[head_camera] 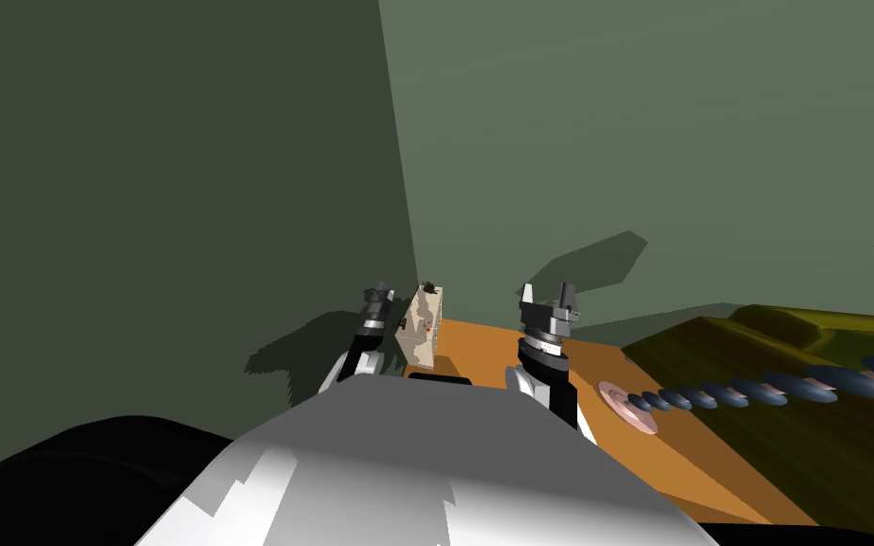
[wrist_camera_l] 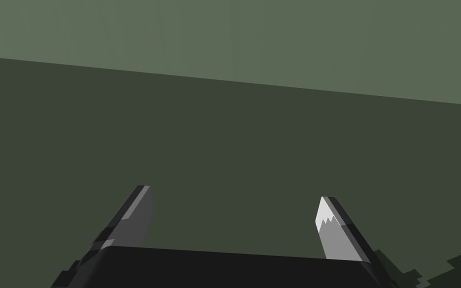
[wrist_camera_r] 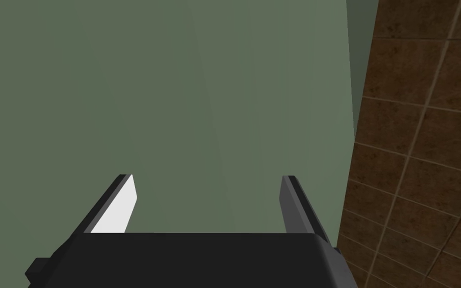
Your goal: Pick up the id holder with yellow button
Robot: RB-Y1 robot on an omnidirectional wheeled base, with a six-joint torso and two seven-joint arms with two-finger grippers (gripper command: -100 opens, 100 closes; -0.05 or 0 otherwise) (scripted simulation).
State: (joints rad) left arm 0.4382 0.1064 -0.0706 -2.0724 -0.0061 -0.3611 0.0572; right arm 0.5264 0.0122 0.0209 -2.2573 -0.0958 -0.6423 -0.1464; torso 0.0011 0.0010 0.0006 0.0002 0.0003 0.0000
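Both arms raised in front of the torso, hands pointing up and forward at green walls.

Left gripper (head_camera: 380,287): fingers (wrist_camera_l: 332,230) spread wide, nothing between them.
Right gripper (head_camera: 547,289): fingers (wrist_camera_r: 117,210) likewise spread wide, nothing held.

Id holder (head_camera: 423,329): mottled beige, flat-sided, a few small red marks, a dark clip-like piece on top. Stands upright on the orange-brown table (head_camera: 482,349). It sits between the two grippers, just beside the left one on its inner side and apart from the right one. Contact with the left gripper cannot be told. Yellow button cannot be made out.

A pink disc (head_camera: 627,406) lies on the table outboard of the right gripper. A row of dark blue discs (head_camera: 757,389) runs on from it, away from the gripper, over an olive-yellow bulky shape (head_camera: 786,332).
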